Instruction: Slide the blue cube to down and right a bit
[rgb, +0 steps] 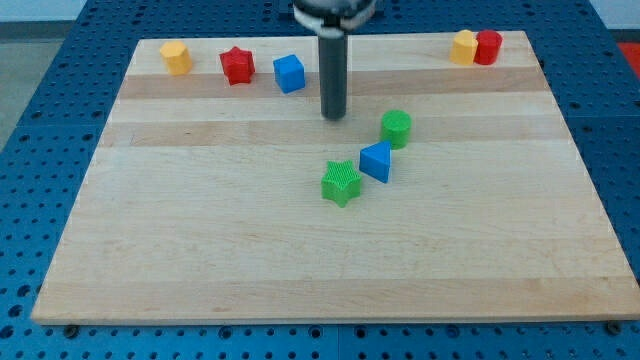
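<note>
Where the dark rod comes down from the view's top, my tip (333, 116) rests on the wooden board (200, 250), in its upper middle part. No jaws exist on this arm; the rod ends plain and grips nothing.

Item 1: blue cube (289, 73), up and to the view's left of my tip, near it but apart, close to the board's top edge.

Item 2: red star (237, 65), just beside the blue cube on its left side, farther from my tip.

Item 3: yellow block (176, 57), shape roughly hexagonal, well to the left of my tip near the top left corner.

Item 4: green cylinder (396, 128), to the right of my tip and slightly lower, near but apart.

Item 5: blue block (376, 161), wedge-like, below and right of my tip, its upper corner close to the green cylinder.

Item 6: green star (341, 183), directly below my tip, just beside the blue block's left side.

Item 7: yellow block (463, 47) and red cylinder (488, 47), touching each other, well to the upper right of my tip at the top right corner.
</note>
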